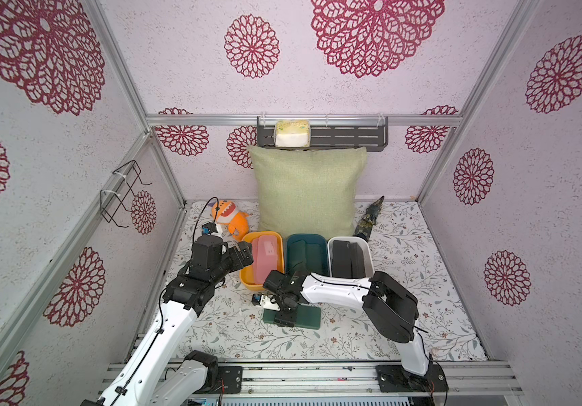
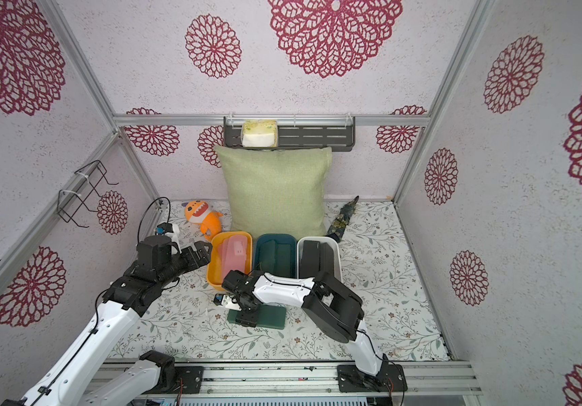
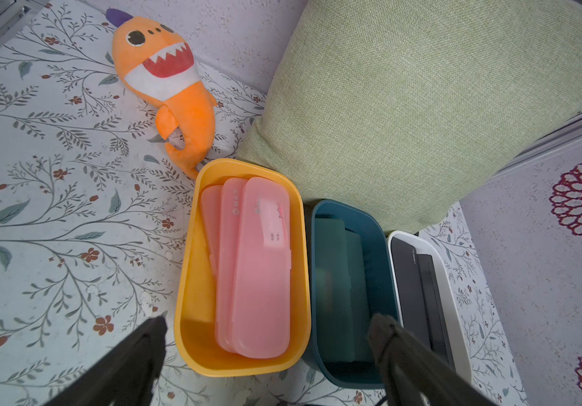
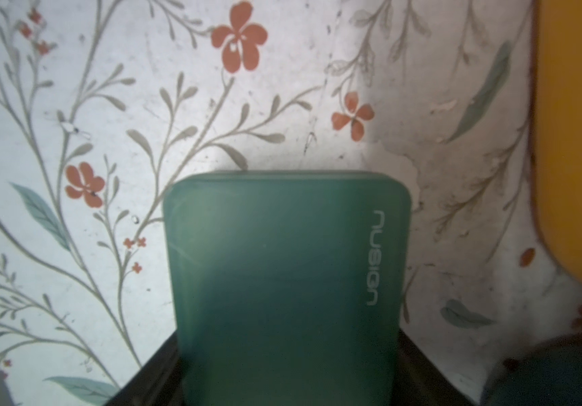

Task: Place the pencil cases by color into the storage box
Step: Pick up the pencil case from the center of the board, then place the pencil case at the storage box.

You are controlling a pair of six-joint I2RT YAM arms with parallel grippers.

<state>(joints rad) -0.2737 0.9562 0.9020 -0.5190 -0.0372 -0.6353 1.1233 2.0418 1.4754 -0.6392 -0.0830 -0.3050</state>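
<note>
Pencil cases: one green pencil case (image 1: 308,318) is lying flat on the floral mat (image 1: 405,298), near the front of the yellow tub (image 1: 245,277).

Right arm is reaching across the mat with its forearm level and its wrist bending down. The right gripper (image 1: 284,318) is pointing straight down onto that case. In the right wrist view its fingers (image 4: 148,372) are pressing against both long edges, with the case resting on the mat.

Left arm is stretching forward. The left gripper (image 1: 245,255) is hovering at the yellow tub's side with its jaws spread wide, holding nothing.

Pink cases (image 1: 266,256) are sitting in the yellow tub, dark green cases (image 1: 305,255) in the teal tub (image 1: 305,236) and black cases (image 1: 347,258) in the white tub (image 1: 366,246). The right forearm is crossing over the near rims of the teal and white tubs.

A cushion (image 1: 307,189) is leaning just behind the tubs, with a shark plush (image 1: 228,216) and a folded umbrella (image 1: 370,218) flanking it.
</note>
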